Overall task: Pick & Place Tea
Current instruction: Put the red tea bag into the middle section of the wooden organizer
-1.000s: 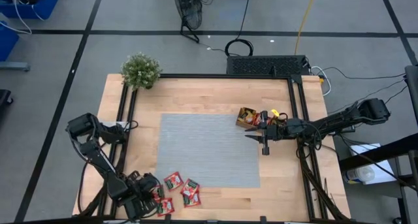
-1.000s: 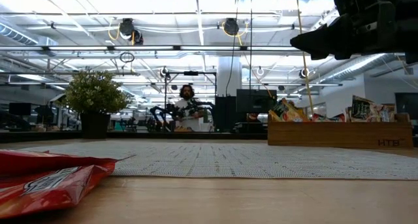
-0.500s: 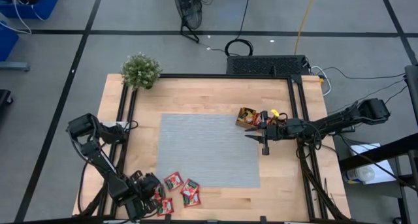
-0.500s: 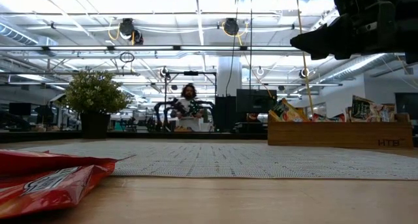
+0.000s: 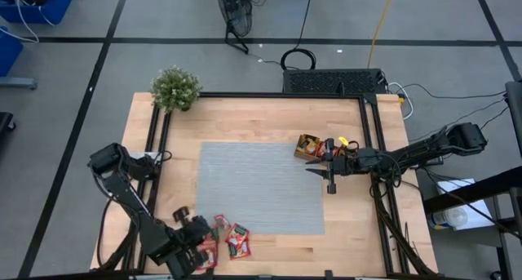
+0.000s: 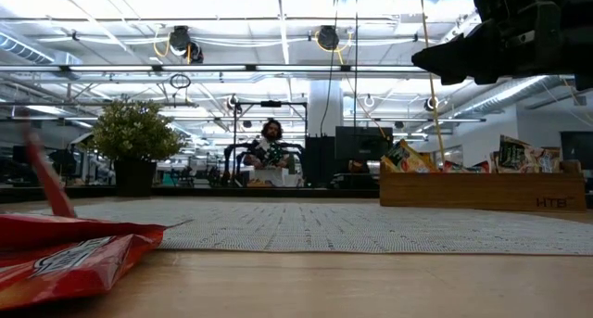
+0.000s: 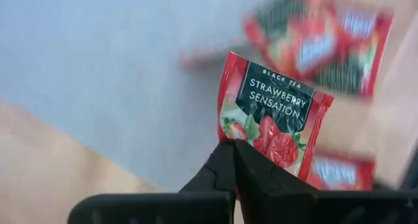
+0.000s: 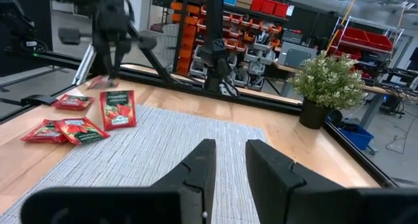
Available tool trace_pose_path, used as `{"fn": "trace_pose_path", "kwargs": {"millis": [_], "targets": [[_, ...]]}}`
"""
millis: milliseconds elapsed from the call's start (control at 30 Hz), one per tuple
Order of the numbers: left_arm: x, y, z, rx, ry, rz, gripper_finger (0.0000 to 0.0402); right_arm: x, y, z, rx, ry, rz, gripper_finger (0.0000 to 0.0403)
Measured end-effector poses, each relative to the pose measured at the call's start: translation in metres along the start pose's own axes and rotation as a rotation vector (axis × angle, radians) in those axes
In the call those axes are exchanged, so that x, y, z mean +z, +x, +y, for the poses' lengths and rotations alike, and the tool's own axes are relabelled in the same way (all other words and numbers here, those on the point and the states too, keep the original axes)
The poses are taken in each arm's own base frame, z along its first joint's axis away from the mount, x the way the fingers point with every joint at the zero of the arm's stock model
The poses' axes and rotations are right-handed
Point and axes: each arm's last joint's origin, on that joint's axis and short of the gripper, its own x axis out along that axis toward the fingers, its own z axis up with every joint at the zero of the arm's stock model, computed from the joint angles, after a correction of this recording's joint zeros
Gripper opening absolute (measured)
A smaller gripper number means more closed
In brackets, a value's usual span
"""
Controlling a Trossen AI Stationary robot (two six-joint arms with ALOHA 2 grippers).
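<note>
Several red tea sachets (image 5: 238, 241) lie flat and one stands on its edge at the near left of the table, by the grey mat (image 5: 261, 186); in the low view they fill the near left corner (image 6: 65, 253). My left gripper (image 5: 196, 233) is above them, shut on one red sachet (image 7: 274, 116) marked as strawberry black tea. The left wrist view shows that sachet (image 8: 118, 110) above the mat's edge. My right gripper (image 8: 228, 165) waits open and level beside the wooden tray (image 5: 308, 147), nothing between its fingers. My left gripper pinches one corner of the red sachet (image 7: 230, 140) between its two fingertips. The fingers slant steeply down from above. The sachet sticks out nearly level from them, flat and lifted clear of the table and of the other sachets.
The wooden tray (image 6: 482, 188) with upright sachets stands at the mat's far right corner. A potted plant (image 5: 176, 89) is at the table's far left corner. Black rails (image 5: 155, 149) run along the left, far and right sides. A person is in the room beyond the table (image 6: 269, 151).
My left gripper has shut on one red sachet among those at the near left, then risen and shifted a little toward the mat, tipping less steeply. The sachet has come up off the table and is held clear; one other sachet has tipped up on its edge; the rest stay where they lay.
</note>
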Motion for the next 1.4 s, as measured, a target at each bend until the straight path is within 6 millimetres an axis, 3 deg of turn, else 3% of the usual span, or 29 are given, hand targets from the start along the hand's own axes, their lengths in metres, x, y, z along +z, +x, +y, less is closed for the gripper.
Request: {"fn": "trace_pose_path", "kwargs": {"millis": [167, 333, 500, 633, 800, 933, 1100, 1233, 1400], "targets": [[0.047, -0.028, -0.007, 0.015, 0.163, -0.153, 0.0002, 0.000, 0.000, 0.000, 0.000, 0.000, 0.000, 0.0075], [0.089, -0.038, -0.003, 0.123, 0.355, -0.328, 0.0001, 0.000, 0.000, 0.000, -0.001, -0.001, 0.002, 0.0075], [0.134, -0.027, 0.015, 0.434, 0.481, -0.551, 0.0004, 0.000, 0.000, 0.000, -0.003, 0.027, -0.002, 0.0075], [0.173, -0.007, 0.032, 0.611, 0.558, -0.562, 0.0002, 0.005, 0.001, -0.003, -0.069, 0.088, -0.051, 0.0075], [0.219, 0.025, 0.047, 0.685, 0.666, -0.568, 0.0003, -0.002, 0.007, -0.007, -0.128, 0.119, -0.039, 0.0100], [0.238, 0.047, 0.058, 0.668, 0.751, -0.606, 0.0002, -0.010, 0.014, -0.014, -0.166, 0.173, -0.043, 0.0149], [0.243, 0.062, 0.066, 0.605, 0.818, -0.672, 0.0002, -0.009, 0.024, -0.025, -0.154, 0.219, -0.130, 0.0199], [0.250, 0.066, 0.072, 0.560, 0.841, -0.719, 0.0002, -0.005, 0.045, -0.029, -0.073, 0.244, -0.125, 0.0209], [0.258, 0.067, 0.078, 0.563, 0.873, -0.737, 0.0002, -0.015, 0.067, -0.031, -0.080, 0.240, -0.002, 0.0205]]}}
